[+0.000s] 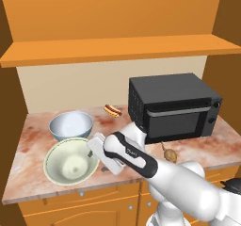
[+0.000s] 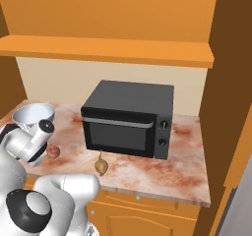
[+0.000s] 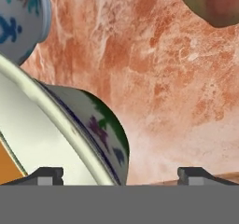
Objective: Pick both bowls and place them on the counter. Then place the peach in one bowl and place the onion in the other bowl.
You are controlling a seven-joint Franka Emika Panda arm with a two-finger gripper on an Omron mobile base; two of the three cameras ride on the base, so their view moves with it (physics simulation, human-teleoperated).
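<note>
Gripper point(image 3: 120, 175) jaws spread wide, holding nothing, straddling rim of cream bowl point(image 1: 70, 164) on counter point(image 1: 28, 173); blue-patterned bowl point(image 1: 70, 125) just beside.

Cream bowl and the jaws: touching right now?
Apart. The hand view shows the cream bowl rim between the open jaws, with counter visible beside the right tip.

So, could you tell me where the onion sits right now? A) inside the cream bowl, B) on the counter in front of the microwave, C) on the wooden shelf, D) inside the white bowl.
B: the onion lies on the bare counter just in front of the microwave, while the cream bowl and the white bowl hold nothing.
</note>
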